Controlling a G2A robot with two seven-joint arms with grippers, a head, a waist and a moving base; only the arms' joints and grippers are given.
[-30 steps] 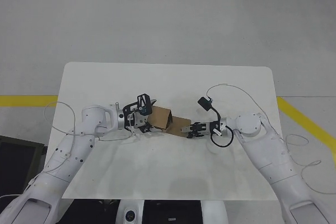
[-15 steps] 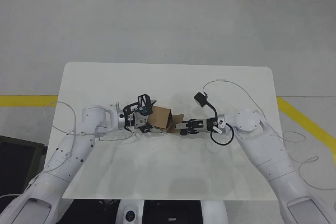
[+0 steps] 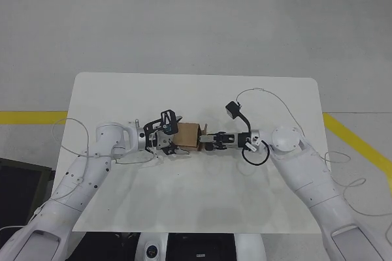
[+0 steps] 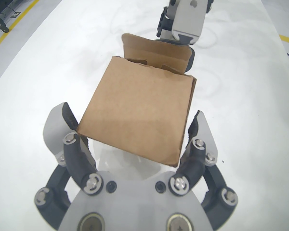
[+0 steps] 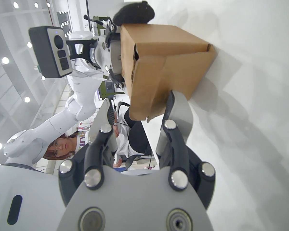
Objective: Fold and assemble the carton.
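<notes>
Carton (image 3: 187, 135): judged light, thin board, creases readily | left gripper (image 4: 131, 121): open around its side walls | right gripper (image 5: 141, 102): jaws apart, astride end flap (image 4: 156, 54) | advice: grip near fold lines

left arm (image 3: 91, 163): enters from 7 o'clock, forearm toward 3 o'clock | left gripper (image 3: 174, 142): points to 3 o'clock, fingers (image 4: 62, 114) open around carton (image 4: 139, 116) | right arm (image 3: 300, 169): enters from 5 o'clock, forearm toward 9 o'clock, wrist rolled sideways | right gripper (image 3: 206, 142): points to 9 o'clock, jaws spread
</notes>
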